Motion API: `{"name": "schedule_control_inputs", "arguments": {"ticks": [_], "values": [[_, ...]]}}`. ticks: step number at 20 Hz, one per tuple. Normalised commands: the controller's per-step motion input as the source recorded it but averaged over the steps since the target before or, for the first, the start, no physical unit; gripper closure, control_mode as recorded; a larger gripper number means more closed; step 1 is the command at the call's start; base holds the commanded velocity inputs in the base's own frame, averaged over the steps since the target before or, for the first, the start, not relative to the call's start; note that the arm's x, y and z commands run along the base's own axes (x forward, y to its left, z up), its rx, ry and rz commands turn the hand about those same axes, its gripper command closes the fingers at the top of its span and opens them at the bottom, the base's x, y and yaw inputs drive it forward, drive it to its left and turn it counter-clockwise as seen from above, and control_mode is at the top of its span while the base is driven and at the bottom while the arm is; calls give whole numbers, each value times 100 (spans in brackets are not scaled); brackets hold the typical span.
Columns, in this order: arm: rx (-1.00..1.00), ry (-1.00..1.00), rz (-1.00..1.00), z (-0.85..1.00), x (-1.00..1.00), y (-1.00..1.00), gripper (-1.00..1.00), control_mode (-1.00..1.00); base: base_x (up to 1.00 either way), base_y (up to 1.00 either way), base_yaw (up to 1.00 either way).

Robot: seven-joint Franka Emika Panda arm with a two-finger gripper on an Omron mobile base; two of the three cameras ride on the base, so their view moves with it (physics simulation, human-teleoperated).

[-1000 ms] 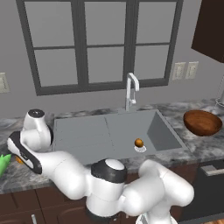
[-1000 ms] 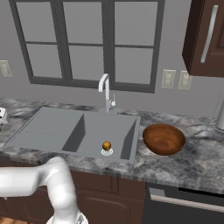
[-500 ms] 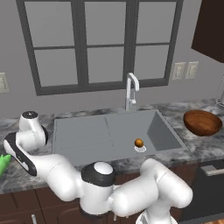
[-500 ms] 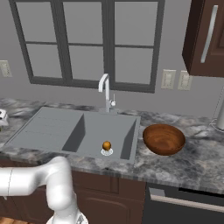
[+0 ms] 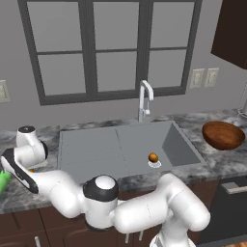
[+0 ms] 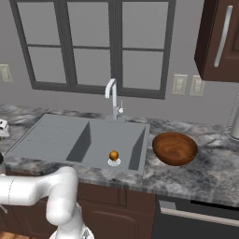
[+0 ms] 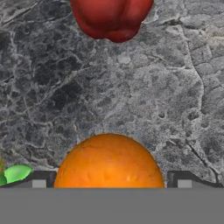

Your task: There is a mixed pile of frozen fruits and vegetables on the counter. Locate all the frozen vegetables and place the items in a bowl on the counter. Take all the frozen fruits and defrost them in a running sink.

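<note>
The claw [image 7: 109, 181] hangs over the grey worktop [image 7: 131, 87] left of the sink [image 5: 125, 147], its tips spread wide on either side of the bright orange ball [image 7: 109, 162]. A red pepper [image 7: 111, 17] lies beyond it and a green piece [image 7: 16, 173] just beside. A brownish ball [image 5: 153, 157] sits in the sink; the bowl [image 5: 223, 135] stands right of it.

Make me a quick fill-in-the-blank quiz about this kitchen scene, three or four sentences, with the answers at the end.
1. The brownish orange ball sits in the sink, on its ____.
2. In the hand view, the bright orange ball lies between the tips of the ____ tool.
3. The wooden bowl on the counter holds ____.
4. Beyond the bright orange ball lies a ____ piece.

Missing words: drain; open; nothing; red
</note>
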Motion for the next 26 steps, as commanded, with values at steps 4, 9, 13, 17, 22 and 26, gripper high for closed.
{"name": "schedule_control_inputs", "arguments": {"ticks": [4, 9, 13, 17, 22, 26], "values": [[-7, 10, 0, -34, 17, 24, 100, -100, 0, 0, 0], [-6, 8, 0, -24, 8, 6, 100, -100, 0, 0, 0], [-4, 2, 0, -7, 1, 0, 100, -100, 0, 0, 0], [0, 0, 0, 1, 0, -13, 100, -100, 0, 0, 0], [0, 1, -2, 18, 0, -31, 100, -100, 0, 0, 0], [0, 0, -1, 31, 0, -36, 100, -100, 0, 0, 0]]}}
